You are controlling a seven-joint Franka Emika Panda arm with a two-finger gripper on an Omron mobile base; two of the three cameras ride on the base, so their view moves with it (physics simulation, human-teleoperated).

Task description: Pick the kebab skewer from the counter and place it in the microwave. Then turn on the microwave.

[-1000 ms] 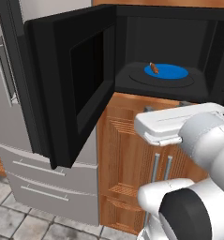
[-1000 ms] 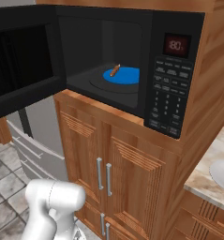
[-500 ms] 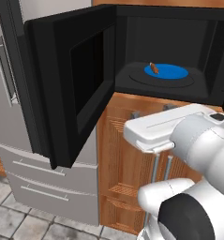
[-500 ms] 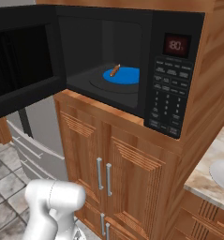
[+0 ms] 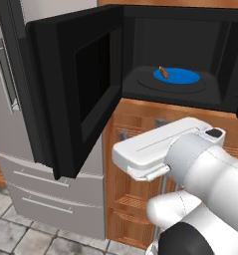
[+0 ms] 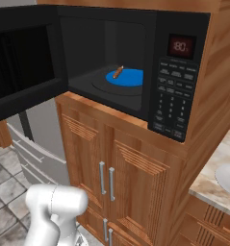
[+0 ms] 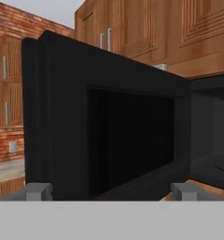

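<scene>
Inside the microwave (image 6: 135, 67), the kebab skewer (image 6: 118, 72) lies on the blue round plate (image 6: 128, 77). Its open door (image 5: 75, 94) juts toward the grey fridge (image 5: 11, 74), facing the empty, spread end effector (image 7: 111, 191).

Claw (image 7: 111, 191): fingertips barely clear the hand view's lower edge, spread wide; microwave (image 7: 108, 117) door ahead of it: left side cropped; kebab skewer (image 5: 163, 72): chunks too small to count.
</scene>
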